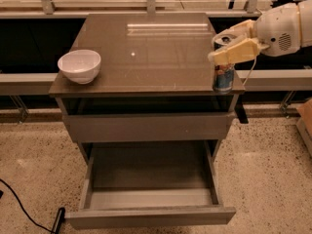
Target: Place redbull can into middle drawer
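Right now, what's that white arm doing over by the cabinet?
The robot's gripper is clamped on the top of the redbull can, at the front right corner of the cabinet top. I cannot tell whether the can is lifted off the surface. Below, the middle drawer is pulled open with nothing in it, so the can has not gone in yet. A white bowl sits on the left side of the top.

Rounded white arm (278, 21) with dotted grille (284, 41), cream-yellow gripper (220, 48) at upper right.
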You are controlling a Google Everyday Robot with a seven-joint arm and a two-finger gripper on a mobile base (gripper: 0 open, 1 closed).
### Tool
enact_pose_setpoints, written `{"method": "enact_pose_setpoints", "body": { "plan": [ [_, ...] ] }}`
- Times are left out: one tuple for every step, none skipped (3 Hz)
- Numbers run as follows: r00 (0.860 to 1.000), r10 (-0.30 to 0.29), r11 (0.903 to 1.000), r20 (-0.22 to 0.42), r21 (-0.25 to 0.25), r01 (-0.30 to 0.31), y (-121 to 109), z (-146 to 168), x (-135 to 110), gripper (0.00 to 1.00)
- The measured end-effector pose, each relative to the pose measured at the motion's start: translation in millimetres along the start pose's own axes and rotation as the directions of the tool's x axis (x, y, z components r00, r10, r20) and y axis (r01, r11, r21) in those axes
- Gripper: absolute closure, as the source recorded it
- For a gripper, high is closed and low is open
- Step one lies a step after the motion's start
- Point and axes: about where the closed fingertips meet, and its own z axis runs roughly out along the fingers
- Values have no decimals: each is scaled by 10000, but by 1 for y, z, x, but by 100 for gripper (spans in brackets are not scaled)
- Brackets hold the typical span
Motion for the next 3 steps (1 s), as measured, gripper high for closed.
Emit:
{"method": "enact_pose_setpoints", "body": {
  "plan": [
    [9965, 104, 9991, 833, -425, -69, 8, 13, 10, 100],
    [9455, 633, 9947, 3194, -967, -340, 45, 41, 46, 100],
    [9036, 1116, 9903, 4135, -1216, -667, 82, 79, 91, 100]
  ]
}}
